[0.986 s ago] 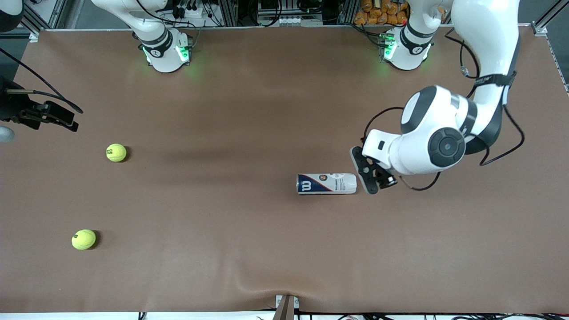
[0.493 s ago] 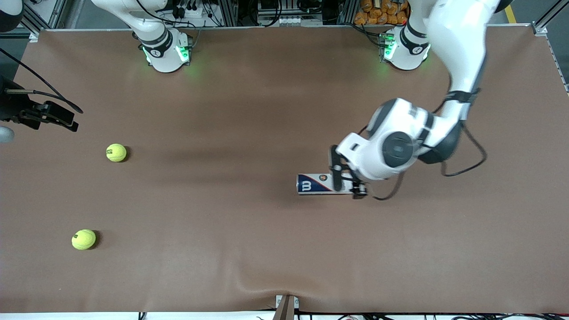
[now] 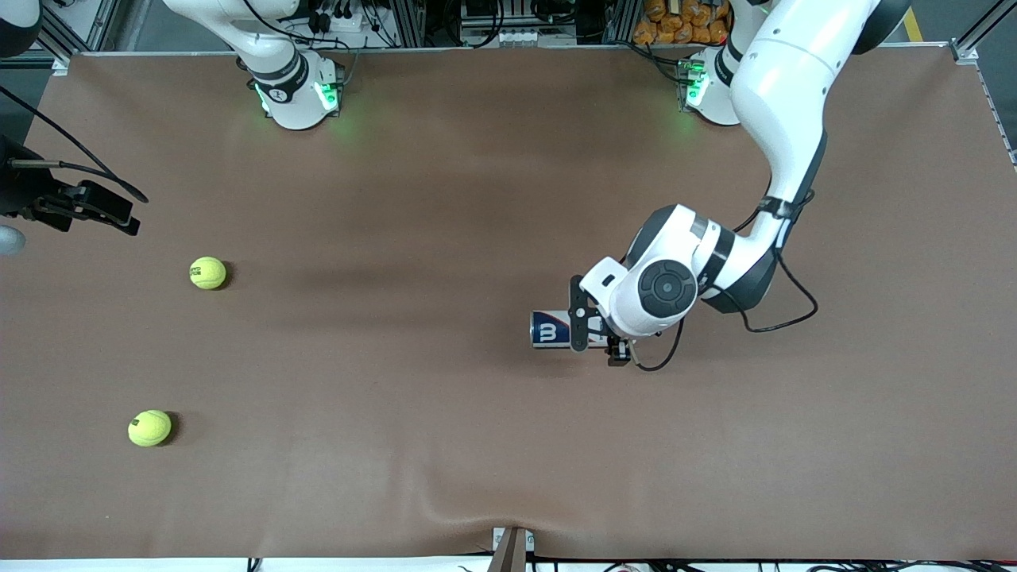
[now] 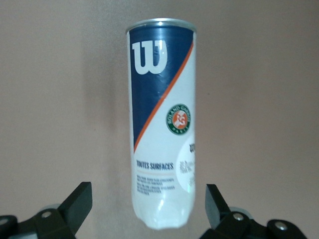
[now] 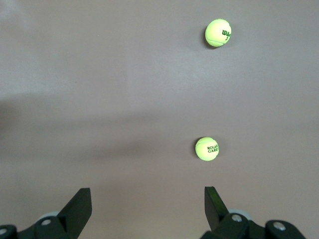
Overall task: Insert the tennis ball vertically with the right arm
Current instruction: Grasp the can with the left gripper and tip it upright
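Note:
A blue and white tennis ball can lies on its side on the brown table, its blue end toward the right arm's end. My left gripper is open and low over the can's white end; in the left wrist view the can lies between the spread fingers of the left gripper, which do not touch it. Two yellow tennis balls lie near the right arm's end. My right gripper waits open and empty above the table edge there, with both balls in its wrist view.
The brown mat has a wrinkle near the table edge closest to the front camera. Both arm bases stand along the edge farthest from it. Bare table lies between the balls and the can.
My left arm has swung toward the right arm's end, bringing its open gripper from beside the can's white end to over it. The can, the balls and the right arm have not moved.

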Motion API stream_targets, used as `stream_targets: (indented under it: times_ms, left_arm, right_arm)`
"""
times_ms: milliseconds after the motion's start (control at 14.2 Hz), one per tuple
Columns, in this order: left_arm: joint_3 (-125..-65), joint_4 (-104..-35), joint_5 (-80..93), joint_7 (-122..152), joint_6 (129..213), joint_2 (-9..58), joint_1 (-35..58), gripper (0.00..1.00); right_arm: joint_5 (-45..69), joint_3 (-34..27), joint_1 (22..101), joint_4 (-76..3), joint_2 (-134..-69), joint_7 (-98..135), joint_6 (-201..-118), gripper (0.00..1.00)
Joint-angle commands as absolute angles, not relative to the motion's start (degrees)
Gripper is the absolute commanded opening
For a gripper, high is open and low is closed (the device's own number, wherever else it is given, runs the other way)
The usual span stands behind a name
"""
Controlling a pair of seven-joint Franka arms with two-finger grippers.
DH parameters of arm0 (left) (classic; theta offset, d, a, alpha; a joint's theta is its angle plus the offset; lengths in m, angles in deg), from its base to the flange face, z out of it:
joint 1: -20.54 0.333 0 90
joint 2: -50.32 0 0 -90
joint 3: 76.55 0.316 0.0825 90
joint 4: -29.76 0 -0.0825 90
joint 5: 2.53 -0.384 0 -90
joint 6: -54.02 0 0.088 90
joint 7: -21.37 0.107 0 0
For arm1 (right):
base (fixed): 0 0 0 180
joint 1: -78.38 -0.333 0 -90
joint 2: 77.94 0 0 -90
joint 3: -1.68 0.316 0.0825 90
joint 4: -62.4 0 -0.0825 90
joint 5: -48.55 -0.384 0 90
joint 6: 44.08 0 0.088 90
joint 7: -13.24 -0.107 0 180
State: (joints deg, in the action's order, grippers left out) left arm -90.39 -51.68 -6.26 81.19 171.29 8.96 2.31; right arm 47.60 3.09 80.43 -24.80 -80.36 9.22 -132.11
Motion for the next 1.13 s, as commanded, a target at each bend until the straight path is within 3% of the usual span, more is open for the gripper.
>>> stream_targets:
  times_ms: [0, 1056]
  left_arm:
    - [-90.43, -50.05, -7.45, 81.93, 174.42, 6.38, 1.91, 1.00]
    - [-90.35, -50.31, -7.54, 80.96, 177.42, 3.57, -0.81, 1.00]
  right_arm:
    - [48.02, 3.26, 80.76, -24.26, -80.23, 9.19, -131.35, 1.00]
    - [48.02, 3.26, 80.76, -24.26, -80.23, 9.19, -131.44, 1.00]
